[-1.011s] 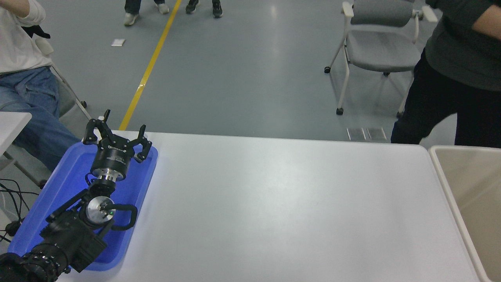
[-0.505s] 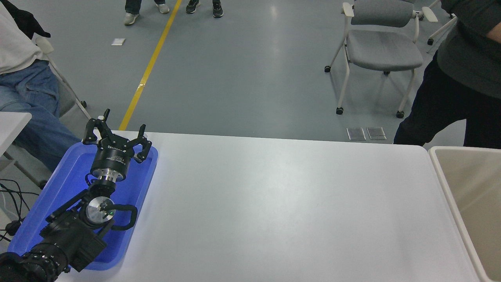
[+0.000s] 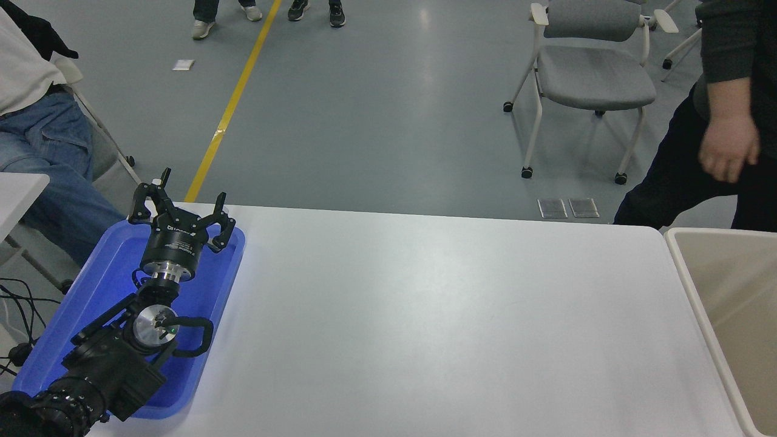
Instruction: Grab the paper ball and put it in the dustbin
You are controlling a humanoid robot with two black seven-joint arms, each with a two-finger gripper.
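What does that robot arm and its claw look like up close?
Only the left arm shows. It is black and chunky, with a ribbed ring near the bottom edge, a round silver cap carrying a small green light, and a looped black cable beside it. A silver ring joins it to the left gripper, a black cylinder with small white lettering and several jointed black jaws.

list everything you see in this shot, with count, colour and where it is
table: 1, white, centre
tray: 1, blue, table's left end
dustbin: 1, beige, right edge beside the table
chair: 1, grey and white, floor, upper right
floor line: 1, yellow, upper left
paper ball: none in view
seated person: 1, jeans, upper left
standing person's hand: 1, upper right, behind the dustbin
left gripper: 1, black, jaws open over the tray's far end
right gripper: not in view
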